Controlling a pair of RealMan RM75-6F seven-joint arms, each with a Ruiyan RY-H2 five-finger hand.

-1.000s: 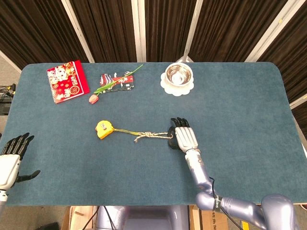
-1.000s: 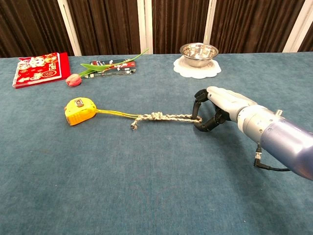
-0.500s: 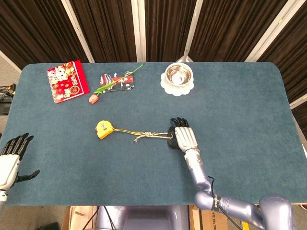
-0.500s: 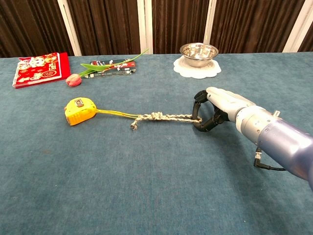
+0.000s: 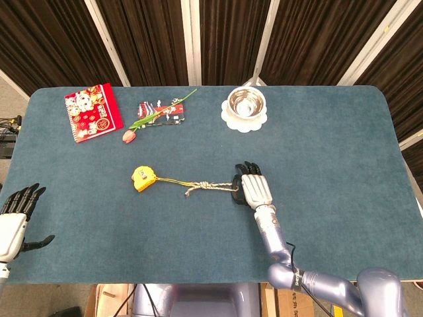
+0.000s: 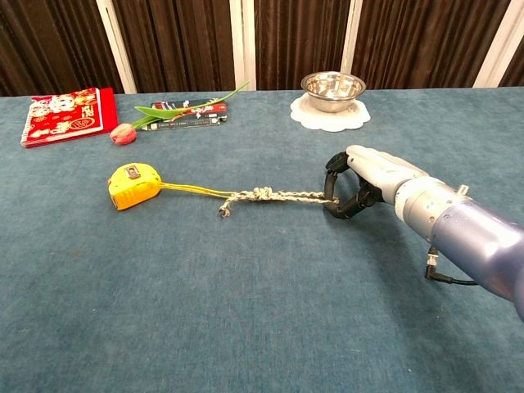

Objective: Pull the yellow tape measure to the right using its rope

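The yellow tape measure [image 6: 134,185] sits left of the middle. The right hand [image 6: 360,183] curls its fingers around the end of the rope [image 6: 278,196]. With a quick pull, the rope might slip out.

On the desk [image 5: 330,145], the tape measure [image 5: 143,178] is placed left of the right hand [image 5: 252,188], joined by the rope [image 5: 198,187]; the bowl [image 5: 246,102] is seen behind.

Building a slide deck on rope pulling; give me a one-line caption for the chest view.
Right hand grips the rope tied to a yellow tape measure on a blue table.
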